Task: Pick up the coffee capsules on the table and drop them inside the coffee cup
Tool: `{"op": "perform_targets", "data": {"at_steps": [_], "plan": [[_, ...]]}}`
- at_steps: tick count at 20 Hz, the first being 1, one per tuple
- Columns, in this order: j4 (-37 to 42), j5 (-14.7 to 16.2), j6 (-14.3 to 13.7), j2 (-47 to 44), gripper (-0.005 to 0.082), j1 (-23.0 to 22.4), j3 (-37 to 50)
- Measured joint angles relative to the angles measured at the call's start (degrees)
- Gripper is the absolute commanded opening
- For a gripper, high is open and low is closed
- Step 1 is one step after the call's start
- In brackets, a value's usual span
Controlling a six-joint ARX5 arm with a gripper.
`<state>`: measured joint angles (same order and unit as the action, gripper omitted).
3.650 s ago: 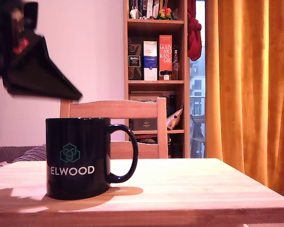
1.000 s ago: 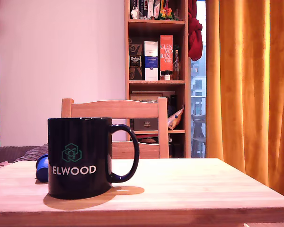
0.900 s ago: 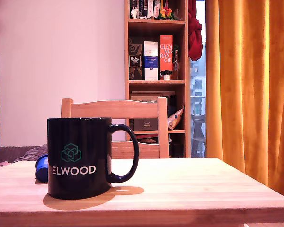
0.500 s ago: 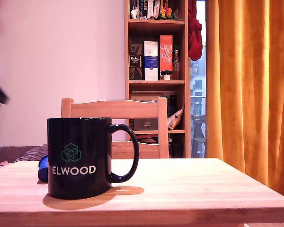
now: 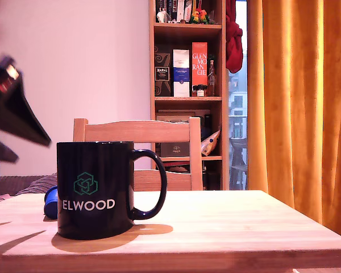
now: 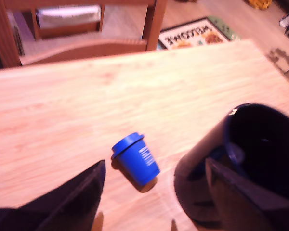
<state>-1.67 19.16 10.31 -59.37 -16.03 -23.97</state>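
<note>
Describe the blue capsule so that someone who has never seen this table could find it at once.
Start at the pale wooden table and find the big glossy black coffee cup lettered ELWOOD. The capsule lies tipped on its side on the bare wood right beside that cup, peeking out behind the cup's left edge in the exterior view. It is the only small bright blue thing there, a ribbed little pot with a flanged rim.

Your gripper (image 6: 154, 202) hangs above the table (image 6: 62, 106) with its jaws spread wide. Bare wood lies on all sides of the blue coffee capsule (image 6: 135, 158), which lies tipped on its side. The black coffee cup (image 6: 250, 159) stands just beside the capsule and crowds one finger's path. The chair (image 5: 137, 149) stands behind the table's far edge, clear of the capsule.
</note>
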Motion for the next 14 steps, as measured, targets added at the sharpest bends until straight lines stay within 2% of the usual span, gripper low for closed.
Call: {"op": "perform_targets", "data": {"at_steps": [7, 10, 14], "plan": [[3.6, 0.2, 0.0, -4.8, 0.0604, 0.0, 0.0], [5.7, 0.2, -1.4, -6.0, 0.0604, 0.0, 0.0], [9.8, 0.3, -1.5, -9.9, 0.0604, 0.0, 0.0]]}}
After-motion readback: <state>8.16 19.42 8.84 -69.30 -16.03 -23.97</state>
